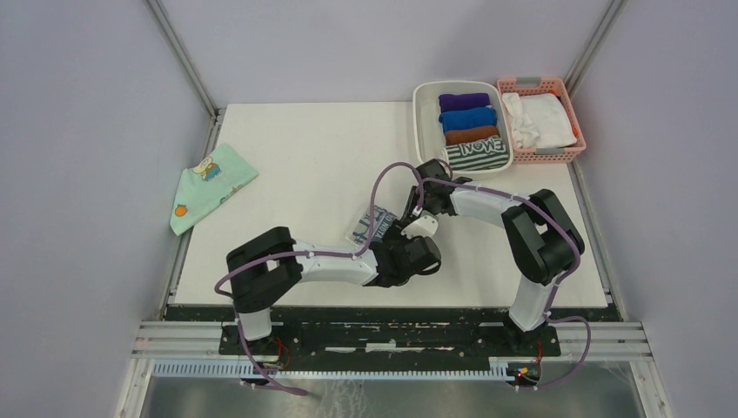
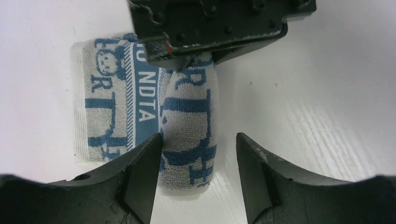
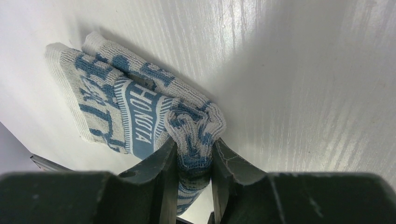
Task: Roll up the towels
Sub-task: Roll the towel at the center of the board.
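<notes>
2 towels are the task's own. The blue-grey patterned towel (image 2: 187, 121) lies near the middle of the white worktop (image 1: 296, 148), partly rolled, with a flat part spread beside a thick roll. White letters on its blue band read roughly "HONDTA", and big blue letters such as R and T cross the grey weave. The right tool (image 3: 194, 151) pinches the roll's far end between its fingers. The left tool (image 2: 198, 140) is spread at the near end, 1 finger on either side: 1 just beside the cloth, the other apart from it.

The dark green-and-white striped towel (image 1: 477, 153) sits rolled at the near end of 1 white bin (image 1: 419, 113) at the far right. Its large white letters read roughly "NOWE". Farther back in that bin lie 3 plain rolls: brown (image 1: 472, 134), blue (image 1: 467, 118) and purple (image 1: 463, 101).

Just right of the bin, 1 pink basket (image 1: 548, 157) holds white cloth (image 1: 540, 117). 1 mint-green cloth (image 1: 209, 185) with a cartoon print lies at the worktop's left edge. Pale lilac-grey walls close in 3 sides, with 2 metal posts at the far corners.
</notes>
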Controlling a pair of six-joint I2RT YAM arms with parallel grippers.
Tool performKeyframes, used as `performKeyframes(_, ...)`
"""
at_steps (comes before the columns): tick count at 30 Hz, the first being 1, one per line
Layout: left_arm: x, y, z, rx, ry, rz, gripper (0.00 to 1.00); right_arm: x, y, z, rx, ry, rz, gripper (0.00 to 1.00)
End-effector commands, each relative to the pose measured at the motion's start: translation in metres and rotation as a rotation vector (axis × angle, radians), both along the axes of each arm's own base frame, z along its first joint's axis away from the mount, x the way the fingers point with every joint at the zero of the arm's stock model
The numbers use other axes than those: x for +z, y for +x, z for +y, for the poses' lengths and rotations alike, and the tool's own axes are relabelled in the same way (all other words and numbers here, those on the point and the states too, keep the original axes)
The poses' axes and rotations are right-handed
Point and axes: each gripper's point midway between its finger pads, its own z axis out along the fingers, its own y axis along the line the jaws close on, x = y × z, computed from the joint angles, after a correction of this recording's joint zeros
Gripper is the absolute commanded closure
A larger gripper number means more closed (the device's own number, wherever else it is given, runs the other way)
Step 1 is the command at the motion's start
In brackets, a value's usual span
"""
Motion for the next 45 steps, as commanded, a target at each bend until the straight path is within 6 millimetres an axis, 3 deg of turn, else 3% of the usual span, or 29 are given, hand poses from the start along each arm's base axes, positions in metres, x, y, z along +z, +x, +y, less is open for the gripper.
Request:
performKeyframes(1,0.004,0.009,0.0,0.004,0.098,-0.073,0.35,0.001,0.0,-0.005,-0.002,-0.043,0.004,0.66)
performKeyframes(8,-0.024,0.002,0.001,-0.014,0.164,-0.019,0.5,0.0,0.001,-0.003,-0.001,-0.035,0.01,0.66)
performKeyframes(13,-0.029,0.0,0.009,0.001,0.169,-0.001,0.63,0.006,0.003,0.002,0.008,0.002,-0.016,0.64)
performKeyframes(17,-0.023,0.003,0.012,0.002,0.05,0.058,0.73,0.016,0.006,0.011,0.031,0.058,-0.06,0.57)
performKeyframes(20,-0.028,0.0,0.012,-0.048,-0.108,0.195,0.82,0.025,0.009,0.014,0.047,0.087,-0.091,0.48)
performKeyframes(33,-0.021,0.009,0.02,-0.113,-0.797,0.662,0.82,0.045,0.021,0.014,-0.01,0.388,-0.182,0.26)
performKeyframes(39,-0.026,0.019,0.03,-0.032,-1.01,0.806,0.81,0.033,0.02,0.02,-0.046,0.494,-0.169,0.23)
performKeyframes(45,-0.034,0.021,0.03,0.022,-1.075,0.887,0.8,0.02,0.021,0.022,-0.07,0.529,-0.155,0.23)
